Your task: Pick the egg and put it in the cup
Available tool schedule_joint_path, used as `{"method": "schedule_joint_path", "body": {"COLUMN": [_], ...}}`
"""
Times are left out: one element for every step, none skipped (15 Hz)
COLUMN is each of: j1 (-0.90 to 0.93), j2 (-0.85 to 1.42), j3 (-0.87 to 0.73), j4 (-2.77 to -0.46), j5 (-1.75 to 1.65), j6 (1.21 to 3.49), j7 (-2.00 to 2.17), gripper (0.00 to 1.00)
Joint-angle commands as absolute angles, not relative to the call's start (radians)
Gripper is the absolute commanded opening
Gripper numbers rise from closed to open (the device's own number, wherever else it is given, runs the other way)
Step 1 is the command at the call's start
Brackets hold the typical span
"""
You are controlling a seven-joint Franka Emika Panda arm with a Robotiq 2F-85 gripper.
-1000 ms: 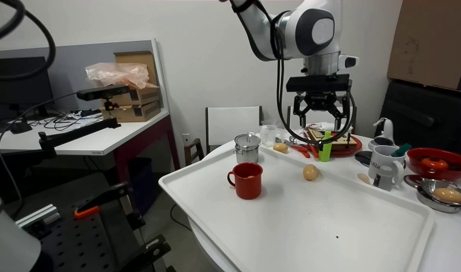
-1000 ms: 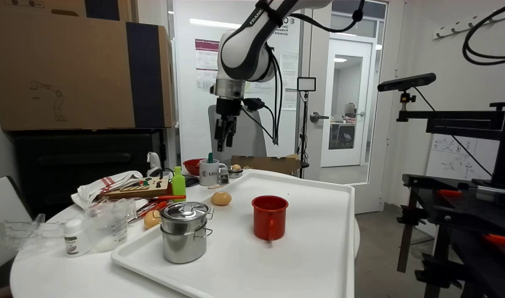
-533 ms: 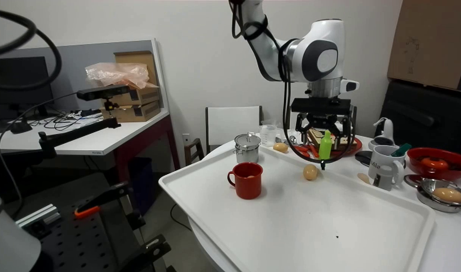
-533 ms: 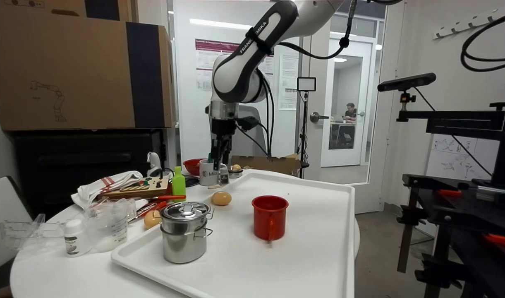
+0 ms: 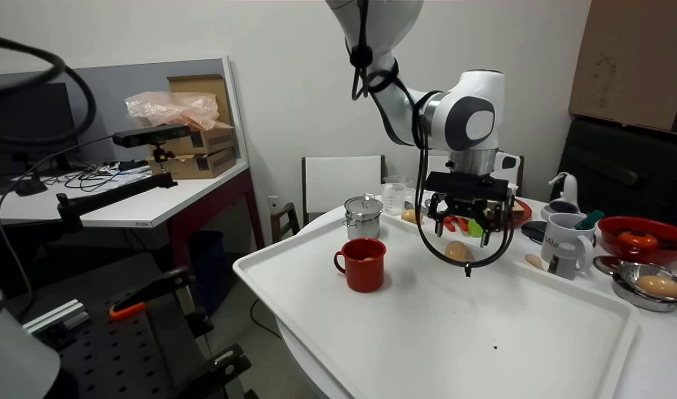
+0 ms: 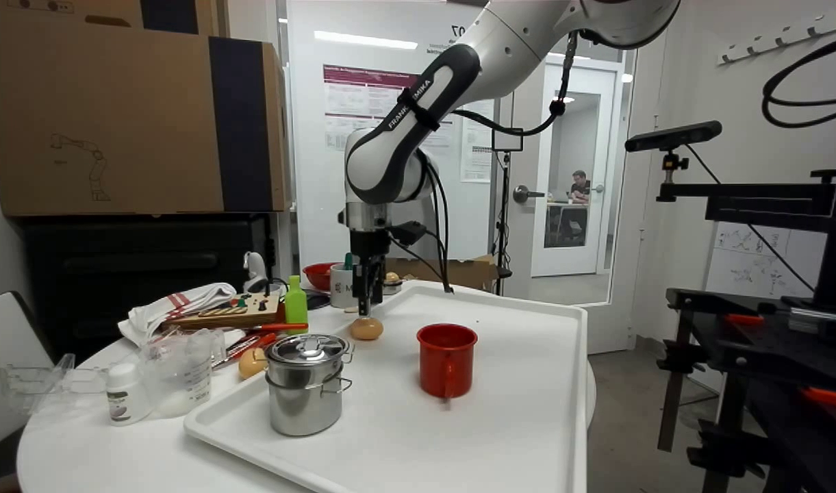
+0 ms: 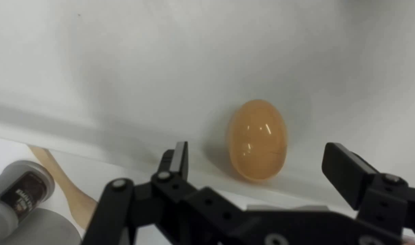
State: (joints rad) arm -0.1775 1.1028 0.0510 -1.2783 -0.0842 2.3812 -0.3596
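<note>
The tan egg lies on the white tray near its back rim, in both exterior views (image 5: 456,251) (image 6: 367,330) and in the wrist view (image 7: 258,139). My gripper (image 5: 462,235) is open and empty just above the egg, fingers pointing down. In the wrist view the fingers (image 7: 256,151) stand apart on either side of the egg, with gaps on both sides. In an exterior view the fingertips (image 6: 370,308) appear close to the egg's top. The red mug (image 5: 366,271) stands upright on the tray, handle at its side; it also shows here (image 6: 446,366). A small orange patch shows inside it.
A lidded steel pot (image 5: 364,221) stands on the tray. Beyond the rim are a second egg (image 5: 411,216), a green bottle (image 6: 296,308), a wooden spoon (image 7: 64,183), a white mug (image 5: 565,241) and a strainer (image 5: 643,293) holding another egg. My cable loop (image 5: 468,265) hangs low.
My gripper has come down steadily from high above the table to just over the egg, staying open. The egg, the red mug and the other objects have not moved.
</note>
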Motion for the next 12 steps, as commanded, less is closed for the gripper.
{"method": "schedule_joint_path", "body": {"j1": [-0.174,-0.169,-0.172,-0.17,-0.168,-0.168,-0.167,-0.167,-0.17,-0.173,-0.175,-0.174], "j2": [1.109,1.112,1.121,1.13,1.138,1.143,1.148,1.153,1.159,1.165,1.169,1.172], "j3": [0.046,0.037,0.04,0.036,0.033,0.033,0.034,0.035,0.04,0.046,0.05,0.053], "j4": [-1.266,-1.263,-1.255,-1.246,-1.242,-1.24,-1.238,-1.237,-1.234,-1.23,-1.227,-1.222], "j5": [-0.078,-0.083,-0.08,-0.082,-0.083,-0.084,-0.084,-0.085,-0.084,-0.083,-0.082,-0.083], "j6": [2.375,2.379,2.376,2.373,2.366,2.364,2.365,2.365,2.365,2.367,2.369,2.37], "j7": [-0.364,-0.355,-0.357,-0.355,-0.353,-0.355,-0.358,-0.362,-0.37,-0.38,-0.388,-0.391], "gripper": [1.0,1.0,1.0,1.0,1.0,1.0,1.0,1.0,1.0,1.0,1.0,1.0]}}
